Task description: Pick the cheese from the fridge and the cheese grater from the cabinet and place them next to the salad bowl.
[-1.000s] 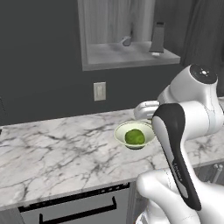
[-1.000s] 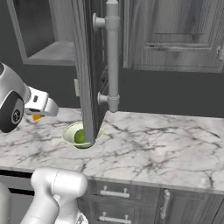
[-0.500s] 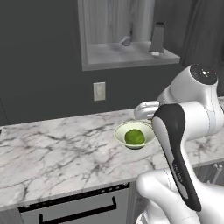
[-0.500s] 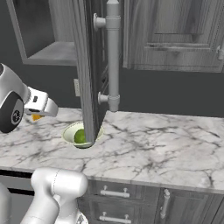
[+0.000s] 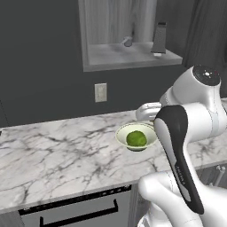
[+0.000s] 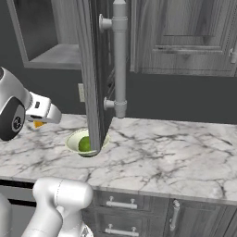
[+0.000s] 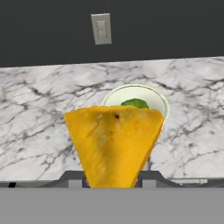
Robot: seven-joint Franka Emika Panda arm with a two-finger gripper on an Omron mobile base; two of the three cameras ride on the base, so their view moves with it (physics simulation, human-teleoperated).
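One salad bowl [image 5: 136, 136] stands on the marble desk [image 5: 57, 150] in the left base view, with a green leafy ball [image 5: 136, 138] inside it. The white arm [image 5: 186, 133] bends just to the right of the bowl. Above, the open cabinet [image 5: 128, 53] shows its pale shelf floor, and the cheese grater [image 5: 159, 39] stands upright there near the right end, with a small rounded grey object [image 5: 127, 42] to its left. A wall outlet [image 5: 100, 92] is on the dark wall under the cabinet.

In the right base view, the open cabinet door [image 6: 95, 74] with its long handle [image 6: 119, 60] hides part of the bowl [image 6: 76, 141]. To the left of the bowl, a bit of orange cheese [image 6: 39, 123] shows under the white hand, above the desk [image 6: 176, 152].

In the hand view, the gripper [image 7: 112, 177] is clenched on the cheese [image 7: 114, 142]; the yellow-orange wedge rises between the two finger tips [image 7: 72, 177]. Behind it lies the bowl [image 7: 154, 98] on the desk [image 7: 39, 109], and the outlet [image 7: 101, 28] is higher on the wall.
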